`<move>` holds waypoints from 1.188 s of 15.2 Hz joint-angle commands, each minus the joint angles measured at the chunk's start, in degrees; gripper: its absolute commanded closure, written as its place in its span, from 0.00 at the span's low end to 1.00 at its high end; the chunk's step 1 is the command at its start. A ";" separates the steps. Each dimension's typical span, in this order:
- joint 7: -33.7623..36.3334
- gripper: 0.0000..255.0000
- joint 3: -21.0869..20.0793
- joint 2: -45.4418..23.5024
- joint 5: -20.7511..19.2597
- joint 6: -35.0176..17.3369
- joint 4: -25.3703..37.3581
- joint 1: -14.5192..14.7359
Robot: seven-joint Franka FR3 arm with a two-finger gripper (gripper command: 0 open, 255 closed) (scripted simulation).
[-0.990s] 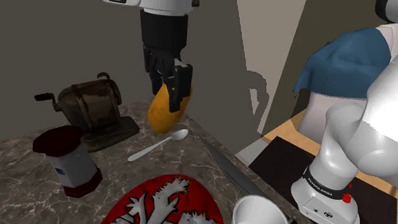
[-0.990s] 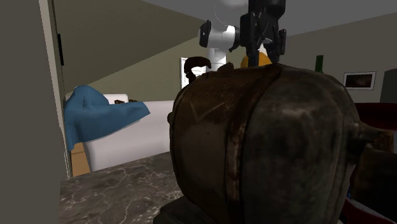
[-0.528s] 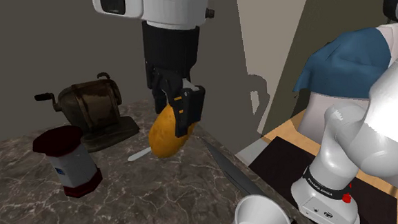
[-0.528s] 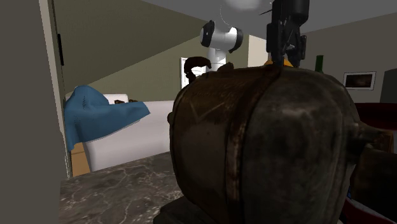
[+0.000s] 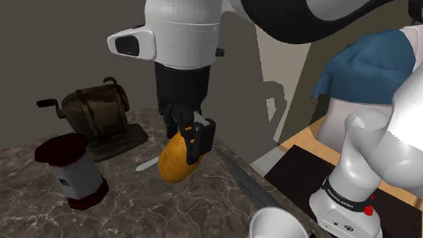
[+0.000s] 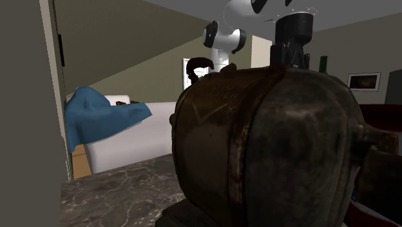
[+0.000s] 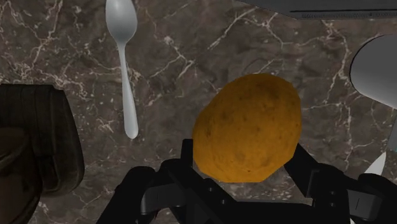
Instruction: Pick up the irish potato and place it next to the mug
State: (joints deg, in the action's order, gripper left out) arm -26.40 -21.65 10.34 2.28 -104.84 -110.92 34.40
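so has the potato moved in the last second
yes, in the pincer the potato has dropped from level with the brown sharpener down to its base

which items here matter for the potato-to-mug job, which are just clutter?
Job:
potato, clasped in the hand
mug

Clutter:
spoon
knife
sharpener
jar
blue cloth
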 commanded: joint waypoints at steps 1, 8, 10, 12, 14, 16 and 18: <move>-0.11 1.00 0.02 0.13 0.06 -1.61 -1.69 0.00; 0.08 1.00 -0.22 -0.30 -0.01 -6.98 -6.67 0.11; 0.17 1.00 -0.31 -0.54 -0.08 -8.52 -7.98 0.13; 0.27 1.00 -0.40 -0.83 -0.16 -10.05 -9.24 0.15; 0.40 1.00 -0.49 -1.18 -0.27 -11.59 -10.45 0.17; 0.54 1.00 -0.59 -1.58 -0.41 -13.13 -11.62 0.19; 0.70 1.00 -0.68 -2.04 -0.57 -14.68 -12.74 0.21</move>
State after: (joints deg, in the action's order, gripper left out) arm -25.77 -22.20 9.02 1.79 -118.84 -123.03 34.58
